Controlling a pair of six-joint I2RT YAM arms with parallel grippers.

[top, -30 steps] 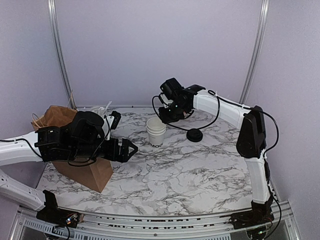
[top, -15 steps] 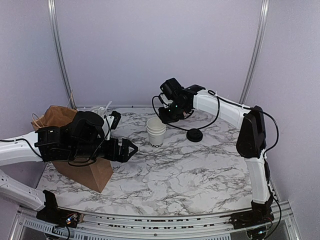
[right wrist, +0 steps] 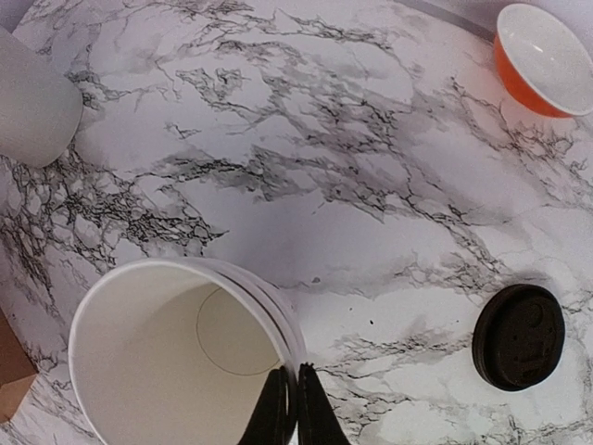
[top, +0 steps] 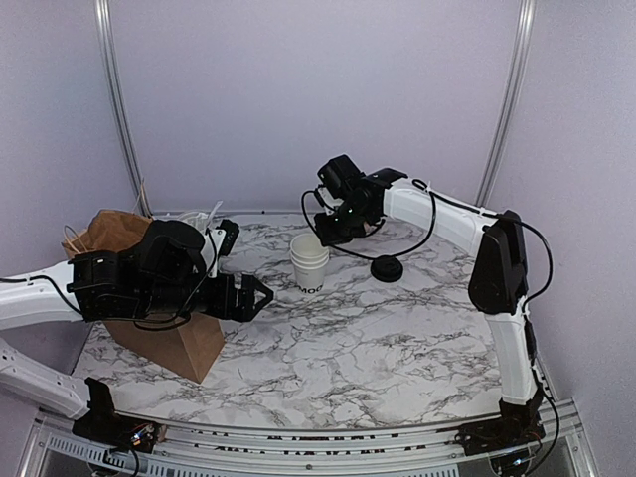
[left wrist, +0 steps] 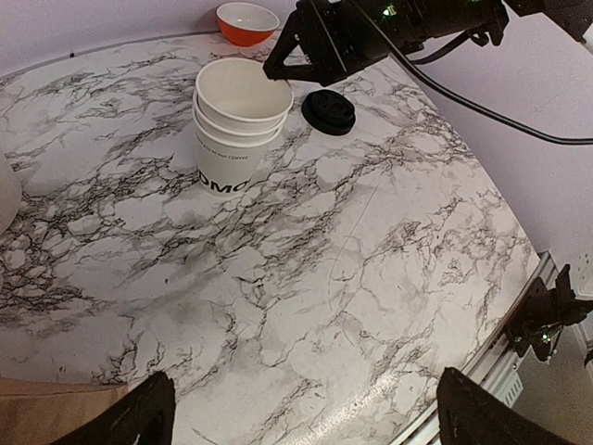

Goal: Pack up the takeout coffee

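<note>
Nested stack of white tapered paper cups [top: 310, 260] with dark lettering, top cup [right wrist: 176, 362] empty, right gripper [right wrist: 289, 408] pinched shut on its rim, round black plastic lid [right wrist: 519, 336] near the stack's right, small orange bowl [right wrist: 545, 57] behind the stack, left gripper [left wrist: 310, 417] gaping wide, left of the stack

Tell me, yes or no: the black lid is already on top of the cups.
No, the black lid lies flat on the table beside the cups, whose top is open.
</note>
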